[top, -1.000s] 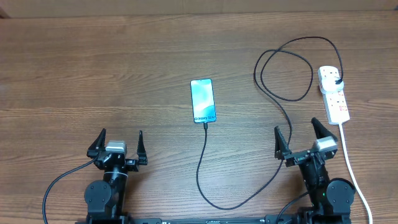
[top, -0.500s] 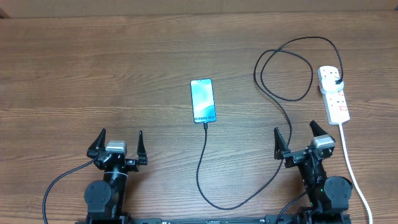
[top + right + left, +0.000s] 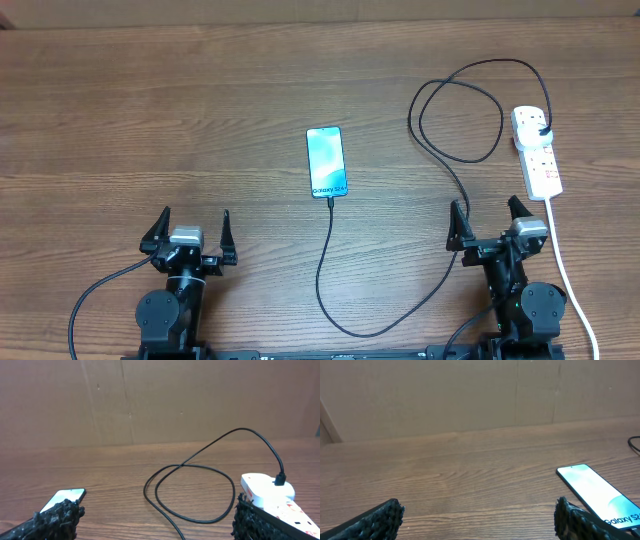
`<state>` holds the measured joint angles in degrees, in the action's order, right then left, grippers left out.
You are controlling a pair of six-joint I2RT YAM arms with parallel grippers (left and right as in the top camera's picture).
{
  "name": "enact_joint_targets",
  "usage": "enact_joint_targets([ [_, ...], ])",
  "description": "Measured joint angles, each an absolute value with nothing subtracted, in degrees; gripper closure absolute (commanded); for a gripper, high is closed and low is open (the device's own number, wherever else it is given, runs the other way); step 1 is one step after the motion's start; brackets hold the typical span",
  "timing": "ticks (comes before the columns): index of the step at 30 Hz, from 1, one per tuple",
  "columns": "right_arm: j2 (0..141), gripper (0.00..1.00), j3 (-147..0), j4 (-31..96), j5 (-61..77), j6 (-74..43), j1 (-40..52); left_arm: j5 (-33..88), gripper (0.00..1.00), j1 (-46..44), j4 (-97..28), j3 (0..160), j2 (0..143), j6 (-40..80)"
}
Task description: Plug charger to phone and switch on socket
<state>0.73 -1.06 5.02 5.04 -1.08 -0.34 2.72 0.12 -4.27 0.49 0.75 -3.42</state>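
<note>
**Both my hands wide open and empty, charger run from socket to phone**

My left gripper [image 3: 193, 222] sits at the near edge of the table [image 3: 150, 100] with its fingers spread as wide as they go and nothing between them. My right gripper [image 3: 485, 215] is spread just as wide and is also empty, touching nothing.

The phone [image 3: 327, 162] lies flat near the middle of the table, screen up and glowing light blue, its "Galaxy" end towards me. From my left hand it is at about 2 o'clock, from my right at about 10 o'clock, well apart from both.

The socket [image 3: 537, 150] lies at 1 o'clock from my right hand, near it. Its white cord [image 3: 560, 250] trails back past that hand at 3 o'clock.

The charger [image 3: 321, 265] has its white plug [image 3: 543, 133] seated in the far end of the socket. The cable loops at 11 o'clock from my right hand, passes just beside its left finger, curves along the near edge and climbs to meet the phone's near end.

I cannot tell how the socket's switches are set.
</note>
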Motion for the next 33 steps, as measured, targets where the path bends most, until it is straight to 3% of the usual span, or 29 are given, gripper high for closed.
enact_joint_targets([
  [33,0.73,0.00,-1.06,4.95,4.45,-1.74,0.97,2.72,0.00,0.12,-4.27,0.49,0.75,-3.40],
])
